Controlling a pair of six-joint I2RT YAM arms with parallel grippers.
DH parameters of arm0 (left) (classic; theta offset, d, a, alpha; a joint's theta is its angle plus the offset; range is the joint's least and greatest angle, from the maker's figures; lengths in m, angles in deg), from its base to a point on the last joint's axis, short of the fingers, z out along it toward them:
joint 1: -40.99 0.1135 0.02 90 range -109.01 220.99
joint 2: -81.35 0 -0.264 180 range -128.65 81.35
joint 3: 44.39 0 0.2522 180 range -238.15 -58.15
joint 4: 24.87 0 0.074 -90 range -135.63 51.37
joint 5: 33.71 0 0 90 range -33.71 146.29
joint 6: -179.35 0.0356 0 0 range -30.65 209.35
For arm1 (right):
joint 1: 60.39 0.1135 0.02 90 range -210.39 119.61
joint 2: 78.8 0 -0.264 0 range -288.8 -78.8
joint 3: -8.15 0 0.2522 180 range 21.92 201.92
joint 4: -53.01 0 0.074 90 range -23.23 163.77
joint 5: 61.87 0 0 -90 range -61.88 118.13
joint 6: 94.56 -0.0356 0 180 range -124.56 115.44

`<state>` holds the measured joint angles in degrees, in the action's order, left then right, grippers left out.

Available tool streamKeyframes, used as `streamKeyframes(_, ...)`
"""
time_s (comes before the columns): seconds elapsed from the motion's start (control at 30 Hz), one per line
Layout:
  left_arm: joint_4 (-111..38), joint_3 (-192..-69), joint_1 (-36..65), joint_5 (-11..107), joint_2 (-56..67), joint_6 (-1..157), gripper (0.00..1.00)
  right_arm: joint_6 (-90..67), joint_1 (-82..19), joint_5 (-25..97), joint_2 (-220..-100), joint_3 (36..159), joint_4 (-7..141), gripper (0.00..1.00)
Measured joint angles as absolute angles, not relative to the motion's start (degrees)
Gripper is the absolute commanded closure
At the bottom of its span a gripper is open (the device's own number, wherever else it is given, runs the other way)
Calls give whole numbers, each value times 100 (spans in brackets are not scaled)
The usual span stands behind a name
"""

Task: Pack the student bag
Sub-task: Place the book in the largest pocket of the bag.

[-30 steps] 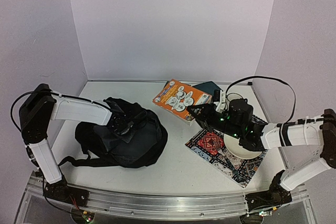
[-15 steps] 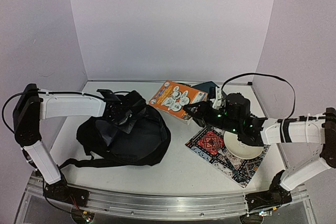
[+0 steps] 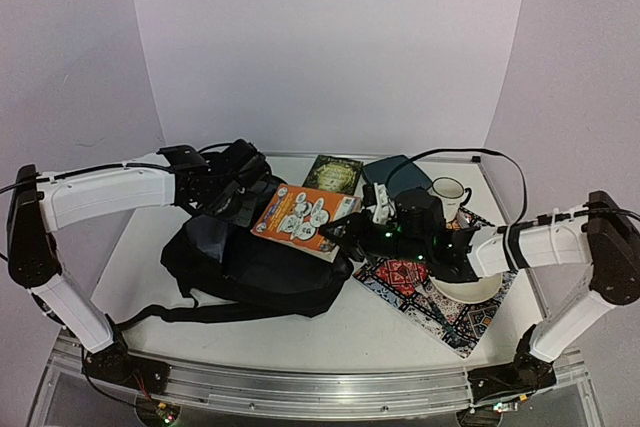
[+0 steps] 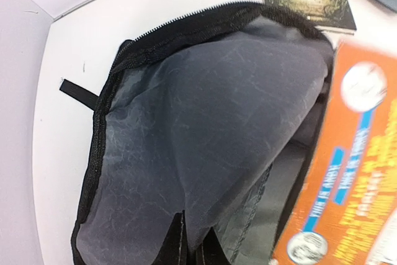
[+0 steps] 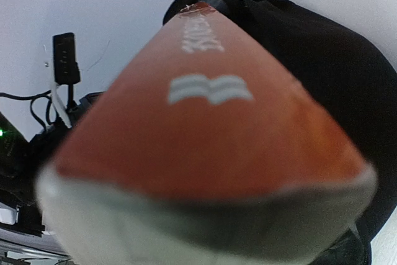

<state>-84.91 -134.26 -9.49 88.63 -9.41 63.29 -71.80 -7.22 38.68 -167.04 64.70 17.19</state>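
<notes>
We are at the insertion step: left gripper [image 3: 240,202] pinched shut on the mouth fabric of the student bag [image 3: 250,269], which lies left of centre, right gripper [image 3: 360,229] clamping the orange book [image 3: 300,219] at the opening; next, we must angle the book inside.

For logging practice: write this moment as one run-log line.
left gripper: shut on student bag, mouth open | right gripper: holds orange book at mouth

Closed in on three sides by plain, pale lilac panels: back wall [image 3: 330,47], left wall [image 3: 60,57], right wall [image 3: 590,47], meeting in straight vertical corners. Below, a white table [image 3: 340,332] (matte, evenly lit, with only soft shadows). Along its near edge, a ribbed aluminium rail [image 3: 330,389] running from side to side.
</notes>
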Motion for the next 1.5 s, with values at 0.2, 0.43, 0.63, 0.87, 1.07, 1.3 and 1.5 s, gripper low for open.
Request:
streamKeyframes(0.2,-8572,-13495,-947,8832,-850,6077,100,-7254,-675,3913,-16971,6559,1693,100)
streamKeyframes(0.43,-8610,-13504,-921,8736,-821,5779,100,-7388,-445,3897,-17686,7239,1572,100)
streamKeyframes(0.63,-8487,-13509,-920,8646,-821,5729,100,-7483,-148,3955,-18102,7604,1600,100)
streamKeyframes(0.87,-8447,-13573,-885,8405,-789,5729,100,-7514,-34,3856,-18188,7680,1620,100)
streamKeyframes(1.07,-8358,-13529,-870,7868,-447,5648,100,-7667,-23,3623,-18649,8031,1571,100)
streamKeyframes(1.3,-8244,-13331,-883,7295,77,5603,100,-7808,-21,3334,-19298,8619,1461,100)
streamKeyframes(1.5,-8204,-13106,-883,7105,216,5583,100,-7800,-19,3091,-19755,9173,1602,83)
